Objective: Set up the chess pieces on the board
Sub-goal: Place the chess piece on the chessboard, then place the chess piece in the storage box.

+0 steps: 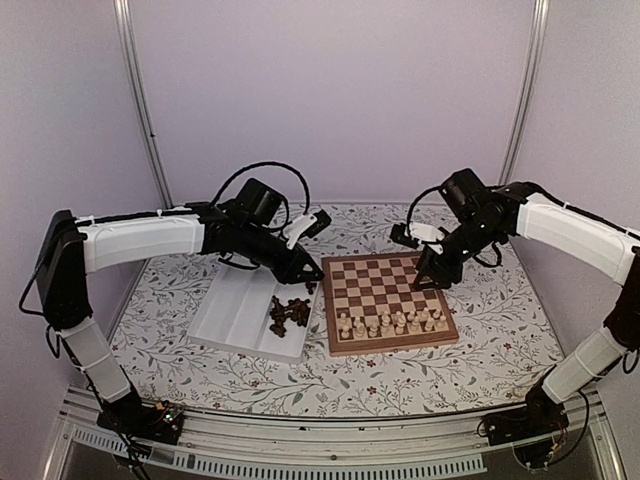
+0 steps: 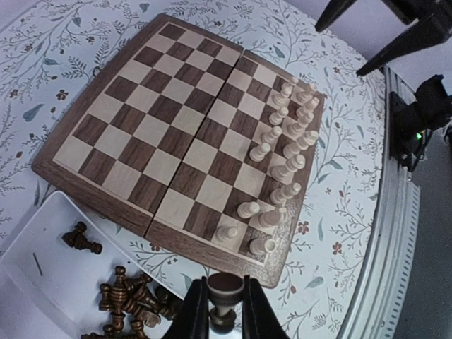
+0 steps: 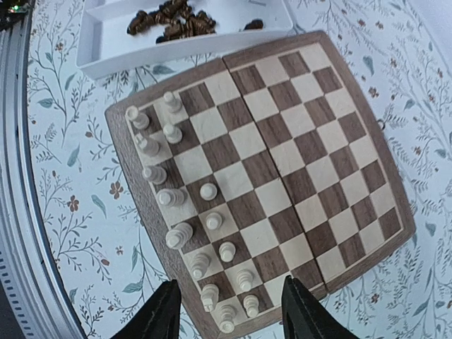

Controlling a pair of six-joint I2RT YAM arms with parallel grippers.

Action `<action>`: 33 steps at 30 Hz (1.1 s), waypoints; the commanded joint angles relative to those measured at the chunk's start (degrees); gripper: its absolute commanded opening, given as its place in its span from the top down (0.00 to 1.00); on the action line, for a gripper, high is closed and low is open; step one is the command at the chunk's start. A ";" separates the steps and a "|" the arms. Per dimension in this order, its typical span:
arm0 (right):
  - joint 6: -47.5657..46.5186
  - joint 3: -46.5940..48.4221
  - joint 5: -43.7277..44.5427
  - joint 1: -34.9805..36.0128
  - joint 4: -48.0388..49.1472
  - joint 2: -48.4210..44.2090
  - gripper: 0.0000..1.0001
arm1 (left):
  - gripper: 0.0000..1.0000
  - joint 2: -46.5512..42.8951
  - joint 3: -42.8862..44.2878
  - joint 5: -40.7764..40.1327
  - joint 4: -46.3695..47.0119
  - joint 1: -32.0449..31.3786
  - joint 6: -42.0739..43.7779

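a dark brown chess piece (image 2: 224, 286) is clamped between the left gripper's (image 2: 224, 302) fingers at the bottom centre of the left wrist view, just past the white tray (image 2: 35, 247) where the other dark pieces (image 2: 134, 296) are heaped; it is judged bound for the chessboard's (image 2: 155, 134) bare half; the cream pieces (image 2: 286, 169) are ranked along its right edge; the right gripper (image 3: 231, 296) is held apart, empty, above them.

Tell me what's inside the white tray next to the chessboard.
A heap of dark brown pieces lies in the compartment of the tray nearest the board; the other compartments look bare. The left arm hides the tray's far end.
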 commanded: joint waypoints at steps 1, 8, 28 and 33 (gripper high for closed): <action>-3.20 7.13 -2.79 2.92 0.06 1.77 0.49 | 0.89 1.70 2.01 8.72 -2.10 0.17 -0.34; -4.33 12.29 1.48 9.70 5.08 6.75 0.49 | 0.89 2.28 2.99 7.48 -1.45 0.18 -5.92; -9.09 14.98 3.43 17.30 10.22 12.21 0.39 | 0.85 4.45 6.11 0.59 -16.76 8.02 -10.15; -8.37 12.75 2.49 17.45 11.37 12.00 0.39 | 0.84 6.08 4.98 -24.21 -29.80 8.89 -7.18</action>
